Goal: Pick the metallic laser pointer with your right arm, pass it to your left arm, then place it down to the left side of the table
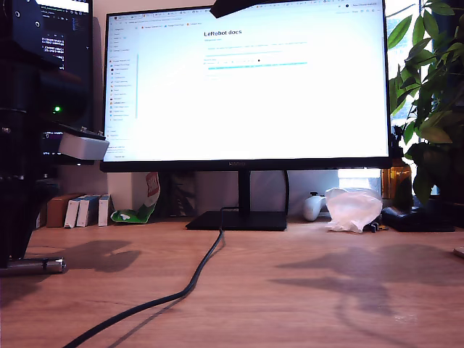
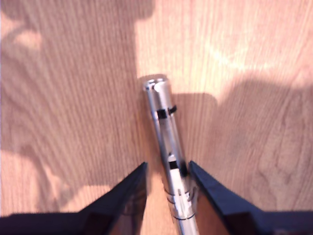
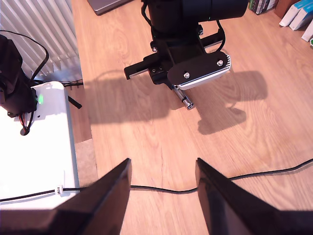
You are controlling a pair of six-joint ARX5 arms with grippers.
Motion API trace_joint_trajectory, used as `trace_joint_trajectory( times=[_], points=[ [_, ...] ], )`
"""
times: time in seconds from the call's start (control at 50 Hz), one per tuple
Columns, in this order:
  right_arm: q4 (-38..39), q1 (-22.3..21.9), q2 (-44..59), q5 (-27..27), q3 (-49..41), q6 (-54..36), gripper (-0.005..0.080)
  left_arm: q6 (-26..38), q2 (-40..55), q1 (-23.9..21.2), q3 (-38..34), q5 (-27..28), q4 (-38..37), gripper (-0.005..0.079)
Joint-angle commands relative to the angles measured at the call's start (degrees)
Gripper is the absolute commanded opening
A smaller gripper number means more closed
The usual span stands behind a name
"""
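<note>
The metallic laser pointer (image 2: 164, 122) is a slim silver cylinder lying low over the wooden table (image 2: 254, 73), between the fingers of my first gripper (image 2: 167, 165). There is a gap on one side of it, and the jaws stand open around it. In the exterior view the laser pointer (image 1: 35, 266) rests at the far left beneath the black arm with the white-grey block (image 1: 83, 146). My second gripper (image 3: 164, 164) hangs high above the table, open and empty, looking down on the first arm (image 3: 188, 54) and the laser pointer (image 3: 185, 100).
A thick black cable (image 1: 190, 284) runs from the monitor stand (image 1: 239, 220) toward the front. A large monitor (image 1: 246, 83), small boxes (image 1: 81, 210), a crumpled plastic bag (image 1: 353, 209) and a plant (image 1: 431, 94) line the back. A white box (image 3: 34, 147) sits beside the radiator.
</note>
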Motion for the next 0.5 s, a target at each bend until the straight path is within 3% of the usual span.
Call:
trace_joint_trajectory(
  times=[0.0, 0.14, 0.24, 0.3, 0.48],
  points=[
    [0.5, 0.3, 0.6, -0.1, -0.4, -0.4, 0.0377, -0.2, 1.3, -0.2, -1.0, 0.0, 0.2, 0.0236],
    [0.5, 0.3, 0.6, -0.1, -0.4, -0.4, 0.0376, -3.8, 1.0, -0.2, -1.0, -0.8, 0.3, 0.0214],
    [0.3, 0.3, 0.6, -0.2, -0.4, -0.4, 0.0342, -6.8, 0.0, -0.2, -0.9, -1.3, 0.2, 0.0069],
    [0.1, 0.3, 0.6, -0.2, -0.4, -0.4, 0.0291, -7.5, -1.0, -0.2, -0.8, -1.3, 0.2, -0.0031],
    [-0.2, 0.2, 0.6, -0.2, -0.4, -0.3, 0.0067, -12.5, -5.7, 0.0, 0.1, -1.0, 1.4, -0.002]
  ],
)
